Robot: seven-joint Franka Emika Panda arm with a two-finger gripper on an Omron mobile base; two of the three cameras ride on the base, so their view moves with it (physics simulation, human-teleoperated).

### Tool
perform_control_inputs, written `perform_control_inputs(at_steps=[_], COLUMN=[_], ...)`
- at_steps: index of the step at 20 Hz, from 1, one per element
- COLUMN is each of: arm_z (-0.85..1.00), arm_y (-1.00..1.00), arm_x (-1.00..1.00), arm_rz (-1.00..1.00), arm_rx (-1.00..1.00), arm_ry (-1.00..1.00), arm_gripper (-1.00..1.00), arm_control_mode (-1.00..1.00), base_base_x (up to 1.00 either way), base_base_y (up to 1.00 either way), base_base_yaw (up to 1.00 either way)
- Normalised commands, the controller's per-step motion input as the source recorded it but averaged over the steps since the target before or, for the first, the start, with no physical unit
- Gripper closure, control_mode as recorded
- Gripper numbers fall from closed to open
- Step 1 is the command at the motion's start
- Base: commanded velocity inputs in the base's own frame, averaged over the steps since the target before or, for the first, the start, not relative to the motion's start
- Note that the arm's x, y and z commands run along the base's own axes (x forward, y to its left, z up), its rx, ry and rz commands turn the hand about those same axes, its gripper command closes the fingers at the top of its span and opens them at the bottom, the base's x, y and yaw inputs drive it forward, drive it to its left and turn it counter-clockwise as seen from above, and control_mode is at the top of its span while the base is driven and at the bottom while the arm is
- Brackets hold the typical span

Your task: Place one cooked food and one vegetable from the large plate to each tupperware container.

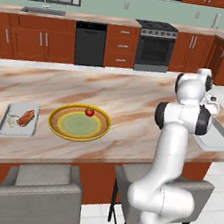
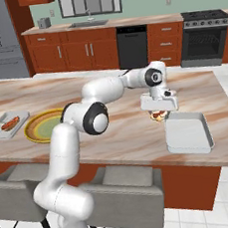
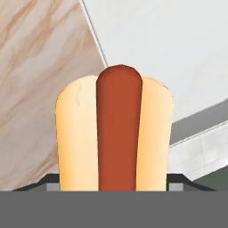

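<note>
The gripper's (image 2: 158, 115) fingertips are hidden behind the hot dog (image 3: 113, 133), a smooth tan bun around a glossy red-brown sausage, pinched between part-open jaws. It hangs over marbled counter (image 1: 136, 95) just beside the empty right tupperware tray (image 2: 188, 133), at ten o'clock from it. The left tray (image 1: 18, 119) holds another hot dog and something pale, hard to make out. A tomato (image 1: 89, 112) sits at one o'clock on the yellow-rimmed large plate (image 1: 56, 126).

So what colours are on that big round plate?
The plate has a yellow rim, a brownish ring inside it, and a pale green centre. The left base view shows it best.
</note>
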Motion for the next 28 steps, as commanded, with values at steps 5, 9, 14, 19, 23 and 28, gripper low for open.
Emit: perform_control_inputs(at_steps=[5, 9, 14, 19, 23, 28], arm_z=[-0.09, -0.01, -0.05, -0.42, -0.25, -0.2], arm_y=[-0.15, -0.4, -0.47, -0.56, -0.37, -0.23], arm_x=[0.0, 0.21, 0.1, 0.13, 0.2, 0.12], arm_rz=[0.14, 0.26, 0.32, -0.02, -0.12, -0.06], arm_rx=[0.05, 0.13, 0.14, 0.13, 0.0, 0.0], arm_ry=[-0.04, -0.08, -0.16, -0.18, -0.1, 0.0], arm_gripper=[1.0, 1.0, 1.0, 1.0, 1.0, 1.0], arm_control_mode=[-1.0, -1.0, -1.0, -1.0, -1.0, -1.0], base_base_x=[0.0, 0.0, 0.0, 0.0, 0.0, 0.0], base_base_y=[0.0, 0.0, 0.0, 0.0, 0.0, 0.0], base_base_yaw=[0.0, 0.0, 0.0, 0.0, 0.0, 0.0])
